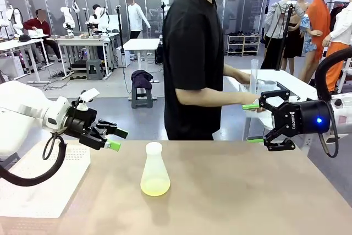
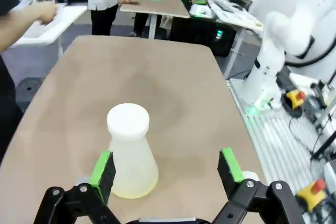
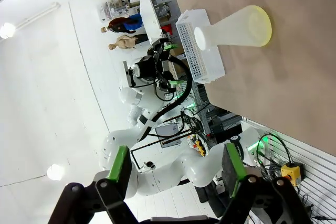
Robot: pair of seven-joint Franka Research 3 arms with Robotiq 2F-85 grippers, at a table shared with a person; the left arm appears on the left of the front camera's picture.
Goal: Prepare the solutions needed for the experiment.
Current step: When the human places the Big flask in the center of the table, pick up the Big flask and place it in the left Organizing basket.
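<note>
A translucent conical flask stands upright near the middle of the tan worktop, apart from both arms; the solutions show as a pale yellow-green band at its base, seen through the plastic. The left tool hangs over the worktop's left part, its green-padded fingers spread wide and holding nothing, well to the left of the flask's neck; the right tool hovers above the right side, also spread apart and empty, with the flask lower and to its left.

The front view shows the person in a black shirt standing at the far edge, one hand reaching toward a white table behind, where a tall clear cylinder stands; it also shows a white perforated tray at the worktop's left corner. The left wrist view looks down on the flask from above, its white round mouth facing the camera and its body just behind the near green pad, while the tool's other pad stands clear to the side; the tinted liquid rims the flask's bottom. The right wrist view, rolled sideways, gives the flask from its side, with the yellow-green tint at its broad end, the perforated tray just beyond it, and the left arm's tool farther off; the right tool's own fingers frame open air.
</note>
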